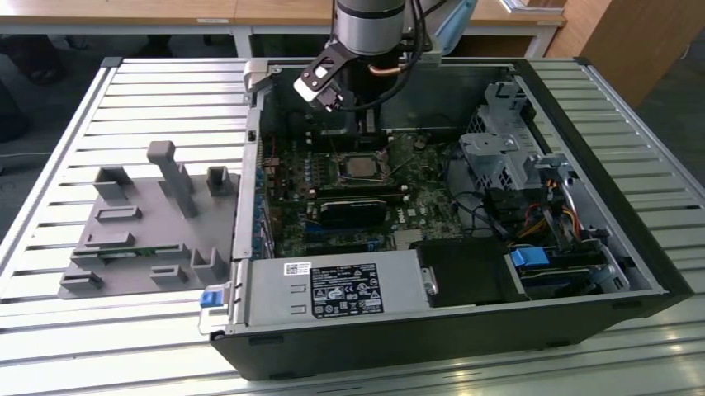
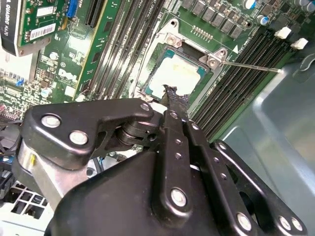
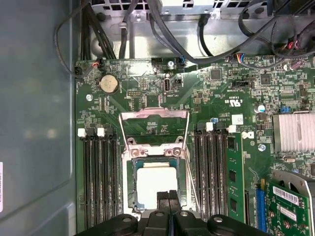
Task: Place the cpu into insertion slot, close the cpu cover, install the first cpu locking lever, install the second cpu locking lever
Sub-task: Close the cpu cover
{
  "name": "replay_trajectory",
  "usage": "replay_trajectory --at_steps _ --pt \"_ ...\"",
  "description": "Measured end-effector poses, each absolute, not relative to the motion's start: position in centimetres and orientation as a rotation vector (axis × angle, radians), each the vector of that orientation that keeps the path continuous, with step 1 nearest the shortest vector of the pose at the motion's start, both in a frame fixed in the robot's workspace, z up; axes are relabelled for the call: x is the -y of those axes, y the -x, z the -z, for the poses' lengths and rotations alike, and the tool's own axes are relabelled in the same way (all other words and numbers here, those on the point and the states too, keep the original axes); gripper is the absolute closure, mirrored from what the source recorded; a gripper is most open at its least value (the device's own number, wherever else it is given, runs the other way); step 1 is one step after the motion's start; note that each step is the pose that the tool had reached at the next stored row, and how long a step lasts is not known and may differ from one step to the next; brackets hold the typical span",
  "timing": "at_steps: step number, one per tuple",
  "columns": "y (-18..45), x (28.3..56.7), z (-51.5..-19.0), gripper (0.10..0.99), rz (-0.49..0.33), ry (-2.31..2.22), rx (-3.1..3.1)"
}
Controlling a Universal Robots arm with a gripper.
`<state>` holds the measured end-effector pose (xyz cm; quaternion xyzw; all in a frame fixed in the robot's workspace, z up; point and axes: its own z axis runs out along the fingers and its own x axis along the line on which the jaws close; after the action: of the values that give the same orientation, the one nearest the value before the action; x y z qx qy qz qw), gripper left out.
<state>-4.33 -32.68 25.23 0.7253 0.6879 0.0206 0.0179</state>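
Holding the hand (image 3: 168,197) pinched shut, gripping nothing, tips at the edge of the cpu (image 3: 156,184), lying seated in the insertion slot (image 3: 131,183); cpu cover (image 3: 153,115) standing open beside it.

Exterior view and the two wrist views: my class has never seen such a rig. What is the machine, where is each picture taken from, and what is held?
The machine is a robot arm reaching into an open computer case that lies on a slatted metal table. The exterior view looks on from off the arm; both wrist views ride near its wrist. The gripper is shut and seems to hold nothing. Just beyond it the cpu sits in the insertion slot, with the cpu cover swung open. A grey fixture lies beside the case.
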Motion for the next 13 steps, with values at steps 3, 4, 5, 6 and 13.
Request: replay_trajectory --at_steps 3,4,5,6,13 --pt "4.08 32.69 -25.23 0.98 -0.063 -2.254 -2.138" --pt "4.0 32.69 -25.24 0.98 -0.062 -2.254 -2.138" --pt "3.92 32.69 -25.24 0.98 -0.062 -2.255 -2.138" --pt "3.86 32.69 -25.23 0.98 -0.063 -2.256 -2.14" --pt "3.78 32.69 -25.58 0.98 -0.082 -2.27 -2.152"
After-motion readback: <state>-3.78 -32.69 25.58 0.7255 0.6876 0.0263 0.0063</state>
